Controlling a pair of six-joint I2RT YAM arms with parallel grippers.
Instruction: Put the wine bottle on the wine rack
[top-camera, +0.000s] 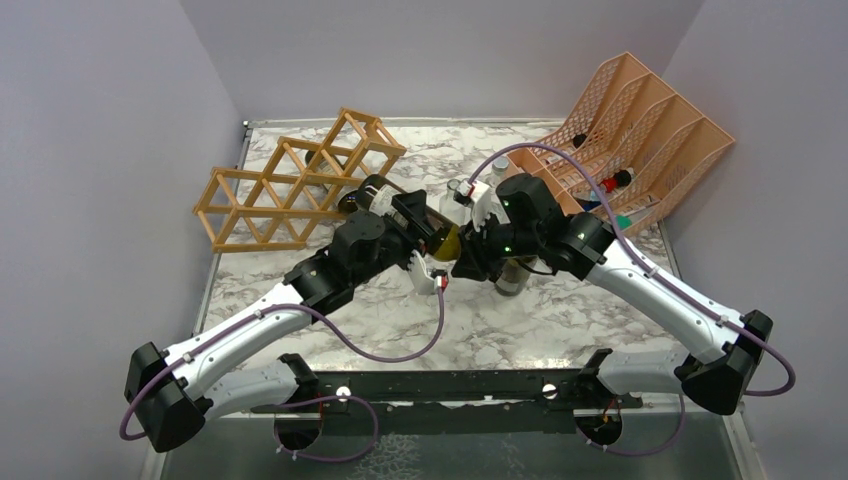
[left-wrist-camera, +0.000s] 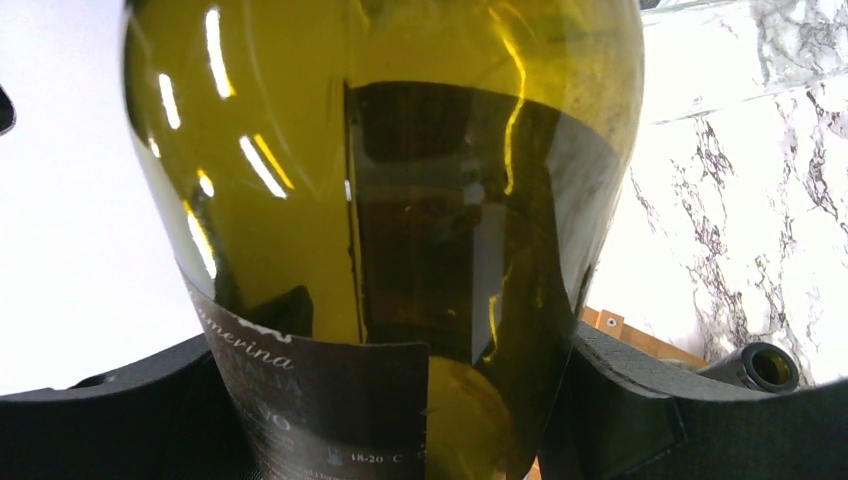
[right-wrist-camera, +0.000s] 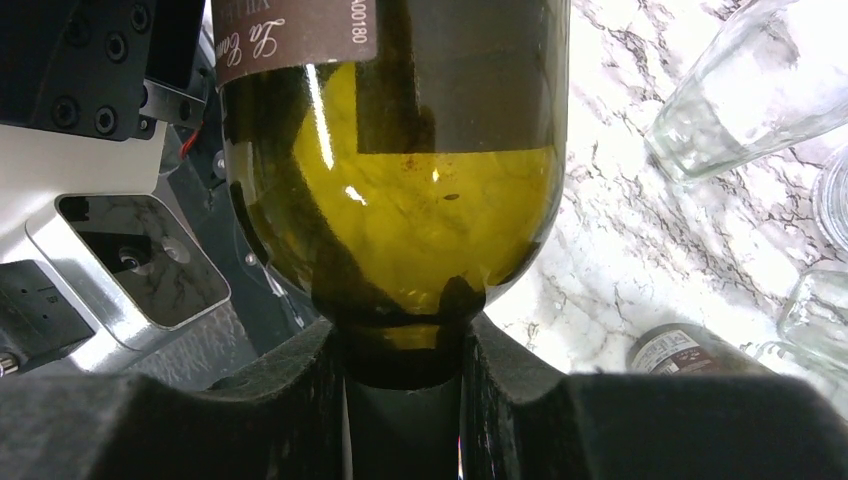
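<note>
Both sets of fingers grip one wine bottle (left-wrist-camera: 300, 150): my L fingers (left-wrist-camera: 620, 400) clamp its body, my R fingers (right-wrist-camera: 520, 390) pinch its neck. It's up off the counter (top-camera: 500, 330), abt mid-counter, base twd the wine rack (top-camera: 290, 190) by the far-left corner.

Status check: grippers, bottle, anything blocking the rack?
Left gripper shut on wine bottle. Right gripper at its neck, grip unclear. Base toward wine rack, not seated. Another bottle's mouth near rack.

We see glossy olive-green glass on the wine bottle (left-wrist-camera: 280, 200), its dark paper label (left-wrist-camera: 320, 400) matt; the wine rack (top-camera: 300, 178) is bare pale wood, the file organiser (top-camera: 650, 130) perforated plastic, the table (top-camera: 520, 320) smooth and marble-patterned.
</note>
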